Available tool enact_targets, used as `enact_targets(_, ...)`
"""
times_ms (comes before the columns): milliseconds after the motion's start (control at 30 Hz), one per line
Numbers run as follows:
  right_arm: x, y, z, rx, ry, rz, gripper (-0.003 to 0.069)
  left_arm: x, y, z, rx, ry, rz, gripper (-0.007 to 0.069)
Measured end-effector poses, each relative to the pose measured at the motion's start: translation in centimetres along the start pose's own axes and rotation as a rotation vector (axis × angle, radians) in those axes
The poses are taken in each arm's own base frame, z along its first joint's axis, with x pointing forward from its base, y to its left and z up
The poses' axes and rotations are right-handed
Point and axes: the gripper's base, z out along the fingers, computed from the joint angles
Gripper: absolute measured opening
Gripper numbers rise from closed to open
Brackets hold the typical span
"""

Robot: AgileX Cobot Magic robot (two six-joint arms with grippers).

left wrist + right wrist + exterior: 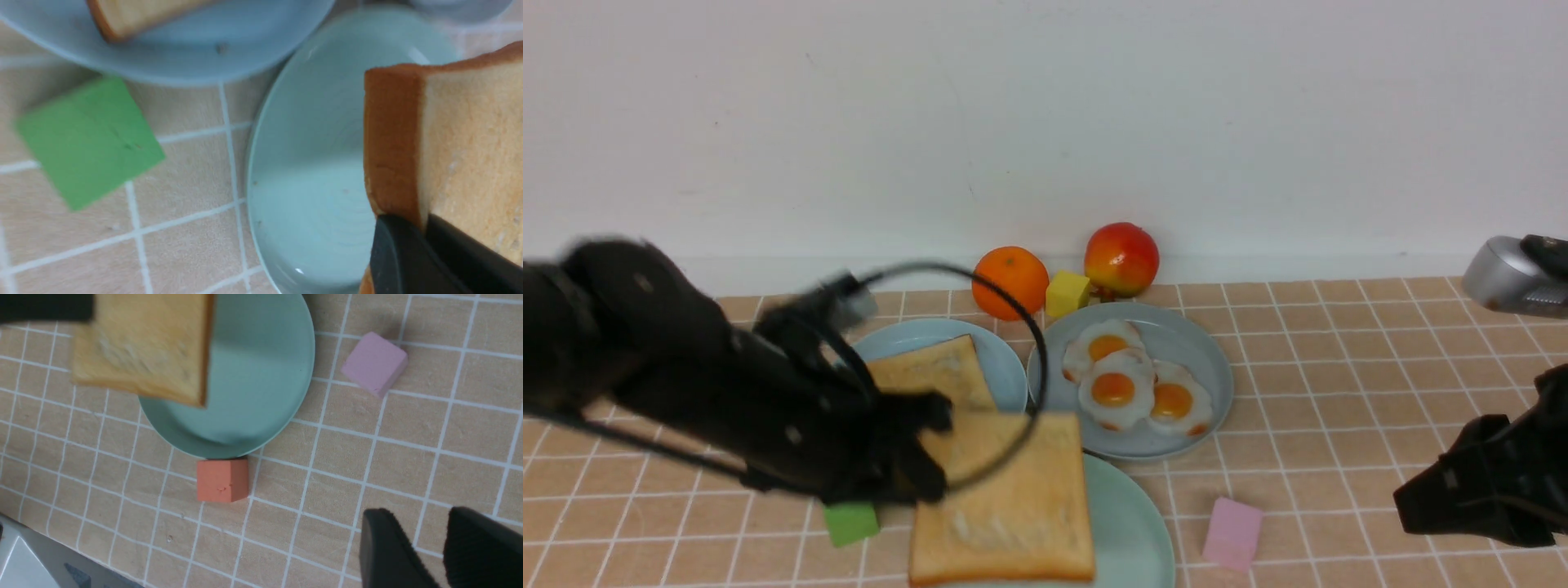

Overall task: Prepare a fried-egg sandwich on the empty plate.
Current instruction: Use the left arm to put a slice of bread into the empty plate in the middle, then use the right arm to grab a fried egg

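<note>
My left gripper (935, 441) is shut on the edge of a golden toast slice (1005, 506), which hangs tilted over the empty mint-green plate (1135, 531). In the left wrist view its black fingers (408, 253) pinch the toast's (470, 155) crust above the plate (310, 163). A second toast slice (931, 371) lies on the light-blue plate (1005, 359). Three fried eggs (1115, 388) rest on the grey-blue plate (1201, 359). My right gripper (416, 518) hovers open and holds nothing over bare tiles, right of the mint plate (261, 375).
A green cube (851, 523) sits left of the mint plate, a pink cube (1233, 531) to its right, and an orange-red cube (222, 479) touches its near rim. An orange (1011, 280), a yellow cube (1067, 292) and an apple (1121, 257) stand by the back wall.
</note>
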Motion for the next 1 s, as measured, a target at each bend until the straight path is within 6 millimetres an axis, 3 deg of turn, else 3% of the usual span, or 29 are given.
enact_targets(133,-0.1,0.0,0.0,0.001,-0.006,0.000,0.0239,0.9,-0.2,3.0,-0.036,0.002,0.009,0.0016)
enact_targets(300,-0.1,0.0,0.0,0.001,-0.011,0.000,0.0239,1.3,0.4,5.3,-0.070,0.031,-0.009,0.0043)
enact_targets(500,-0.4,0.0,0.0,0.005,-0.044,0.000,0.0239,1.2,0.6,5.8,-0.080,0.026,-0.016,0.0161)
enact_targets(567,-0.8,0.0,0.0,0.003,-0.090,-0.006,0.0240,1.0,0.4,5.6,-0.074,0.017,-0.013,0.0246)
enact_targets(667,-1.3,0.0,0.1,-0.001,-0.136,-0.036,0.0242,0.4,-0.2,4.9,-0.053,-0.004,-0.004,0.0328)
enact_targets(733,-2.4,-0.1,0.6,-0.003,-0.153,-0.050,0.0242,-0.6,-1.2,3.5,-0.018,-0.017,0.021,0.0393)
enact_targets(867,-4.3,-0.1,1.4,-0.001,-0.141,-0.049,0.0242,-2.0,-1.9,1.1,0.010,-0.026,0.071,0.0420)
enact_targets(1000,-8.3,-0.4,3.9,-0.005,-0.103,-0.033,0.0253,-3.9,-2.6,-4.5,0.029,-0.061,0.151,0.0391)
